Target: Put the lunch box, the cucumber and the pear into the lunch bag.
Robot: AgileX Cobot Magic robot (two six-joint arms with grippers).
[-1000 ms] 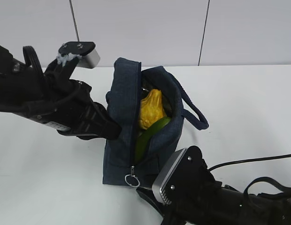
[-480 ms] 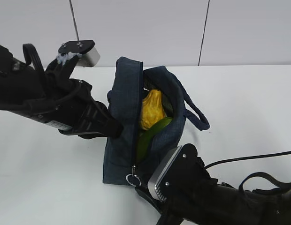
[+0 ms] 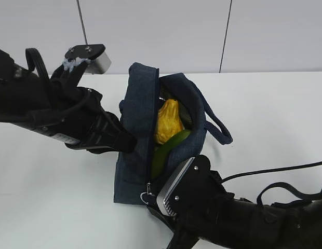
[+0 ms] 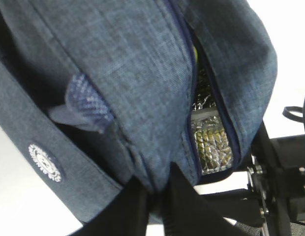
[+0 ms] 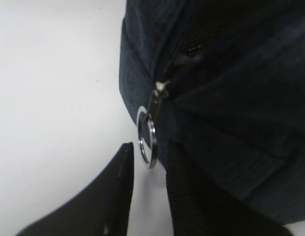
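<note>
With the pear and cucumber inside the lunch bag, the left gripper pinches its fabric; the right gripper, fingers apart, should close squarely on the ring pull at 12 o'clock.

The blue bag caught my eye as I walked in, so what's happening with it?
The lunch bag stands on the white table, unzipped, with the pear and cucumber showing inside. The left end effector pinches the bag's fabric edge. The right end effector is open around the silver zipper ring, seemingly ready to grip it.
</note>
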